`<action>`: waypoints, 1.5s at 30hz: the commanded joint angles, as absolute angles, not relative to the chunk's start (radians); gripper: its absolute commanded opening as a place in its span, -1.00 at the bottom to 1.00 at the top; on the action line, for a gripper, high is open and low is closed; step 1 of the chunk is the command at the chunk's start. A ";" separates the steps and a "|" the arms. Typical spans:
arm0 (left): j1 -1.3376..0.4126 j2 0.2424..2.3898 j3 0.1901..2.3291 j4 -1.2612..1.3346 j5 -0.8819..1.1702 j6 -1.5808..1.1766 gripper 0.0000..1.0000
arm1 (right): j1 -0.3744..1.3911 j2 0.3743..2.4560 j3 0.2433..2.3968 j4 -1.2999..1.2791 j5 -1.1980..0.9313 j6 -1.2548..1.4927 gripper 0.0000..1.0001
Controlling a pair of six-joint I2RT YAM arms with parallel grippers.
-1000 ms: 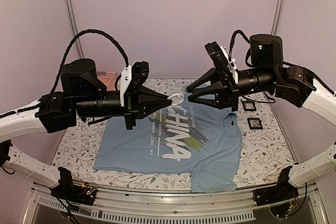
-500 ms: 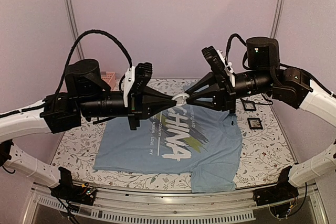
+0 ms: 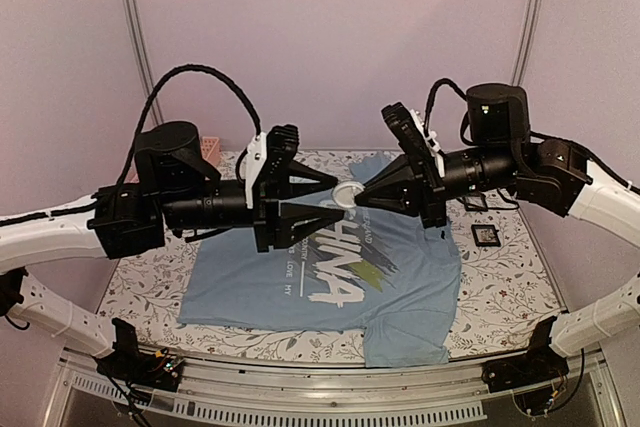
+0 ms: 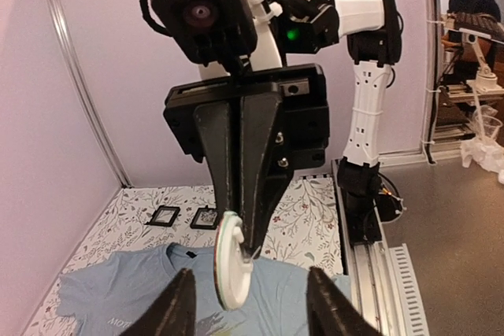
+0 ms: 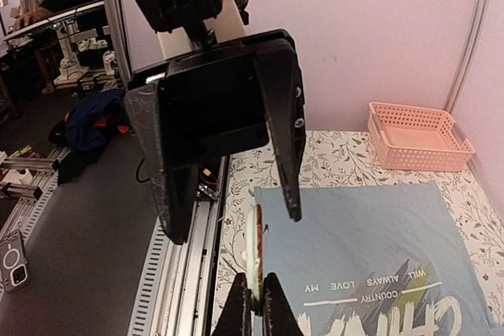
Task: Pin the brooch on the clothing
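hand-off in mid-air: the right gripper, in from 3 o'clock, was pinched shut on the edge of the brooch, held clear above the clothing at about 12 o'clock from its print. the left gripper, at 9 o'clock, stood with jaws apart either side of it. pinning looked not yet begun; the next move likely called for the right arm to lower the brooch toward 6 o'clock onto the clothing.
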State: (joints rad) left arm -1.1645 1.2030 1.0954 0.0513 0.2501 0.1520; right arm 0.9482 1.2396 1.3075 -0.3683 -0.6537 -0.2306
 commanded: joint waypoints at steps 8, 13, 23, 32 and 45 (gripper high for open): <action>-1.049 1.230 0.680 0.337 -0.216 -0.326 0.10 | 0.880 1.129 0.905 -0.147 -0.074 0.042 -1.00; -1.004 1.386 0.522 0.473 -0.343 -0.567 0.12 | 0.771 1.146 0.714 0.062 -0.037 0.134 -1.00; -0.953 1.382 0.404 0.283 -0.614 -0.953 0.06 | 0.657 1.407 0.584 0.214 -0.041 0.279 -1.00; -0.866 1.355 0.360 0.042 -0.607 -1.039 -0.02 | 0.651 1.479 0.512 0.304 -0.032 0.368 -1.00; -0.781 1.347 0.234 -0.045 -0.512 -1.133 -0.03 | 0.650 1.407 0.450 0.270 -0.024 0.404 -1.00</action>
